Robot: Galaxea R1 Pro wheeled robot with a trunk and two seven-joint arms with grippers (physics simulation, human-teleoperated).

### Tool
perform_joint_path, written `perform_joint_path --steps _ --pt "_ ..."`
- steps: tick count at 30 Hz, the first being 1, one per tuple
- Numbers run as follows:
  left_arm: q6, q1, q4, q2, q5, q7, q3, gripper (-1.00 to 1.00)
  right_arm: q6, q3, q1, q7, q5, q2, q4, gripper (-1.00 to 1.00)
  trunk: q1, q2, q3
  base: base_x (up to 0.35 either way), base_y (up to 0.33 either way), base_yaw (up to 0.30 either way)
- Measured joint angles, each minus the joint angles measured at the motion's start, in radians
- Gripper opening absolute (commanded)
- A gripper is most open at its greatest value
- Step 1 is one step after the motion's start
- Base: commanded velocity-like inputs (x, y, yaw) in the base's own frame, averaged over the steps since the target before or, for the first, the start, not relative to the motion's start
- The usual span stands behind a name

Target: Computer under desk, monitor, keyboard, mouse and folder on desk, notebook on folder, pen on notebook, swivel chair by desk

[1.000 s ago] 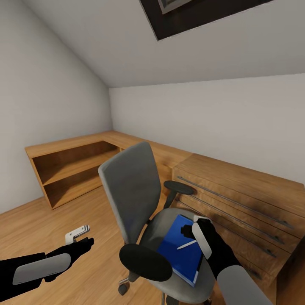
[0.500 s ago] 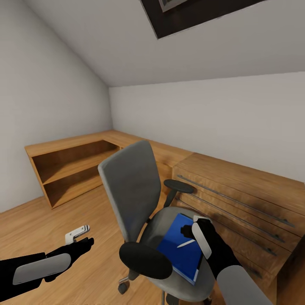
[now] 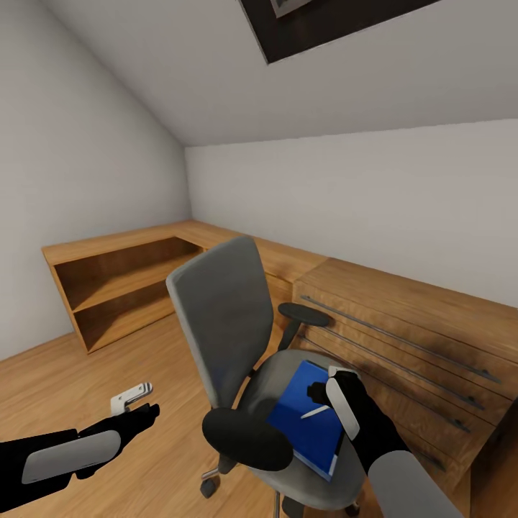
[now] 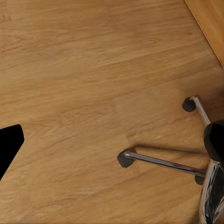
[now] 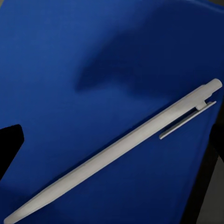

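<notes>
The grey swivel chair (image 3: 223,324) stands in the middle of the room, its backrest to the left. On its seat lies the bright blue folder (image 3: 302,428), with the white pen (image 3: 316,413) resting on it. My right gripper (image 3: 321,393) hovers open just above the pen. In the right wrist view the pen (image 5: 121,149) runs diagonally across the folder (image 5: 70,70), between the two dark fingertips at the picture's edges. My left gripper (image 3: 133,401) hangs open over the floor beside the chair. The left wrist view looks down on the chair's chrome base (image 4: 163,162).
A light wooden drawer chest (image 3: 403,338) stands close behind the chair on the right. A low wooden shelf unit (image 3: 122,288) runs along the back left corner. Wood plank floor (image 4: 93,70) spreads out to the left. A sloped ceiling with a skylight (image 3: 324,21) is overhead.
The head view has crept very slightly. Both grippers, the pen and the folder keep their places.
</notes>
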Motion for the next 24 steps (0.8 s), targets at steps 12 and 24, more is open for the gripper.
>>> perform_joint_path --steps 12,24 --pt "0.000 0.000 0.000 0.000 0.002 -0.001 0.000 1.00 0.000 0.000 0.000 0.000 0.000 0.000 0.000 1.00 0.015 -0.028 -0.013 0.000 0.000 0.000" --pt "0.000 0.000 0.000 0.000 0.003 -0.001 0.000 1.00 -0.001 0.000 0.000 0.001 0.000 -0.001 0.000 1.00 0.023 -0.042 -0.019 0.000 0.000 0.000"
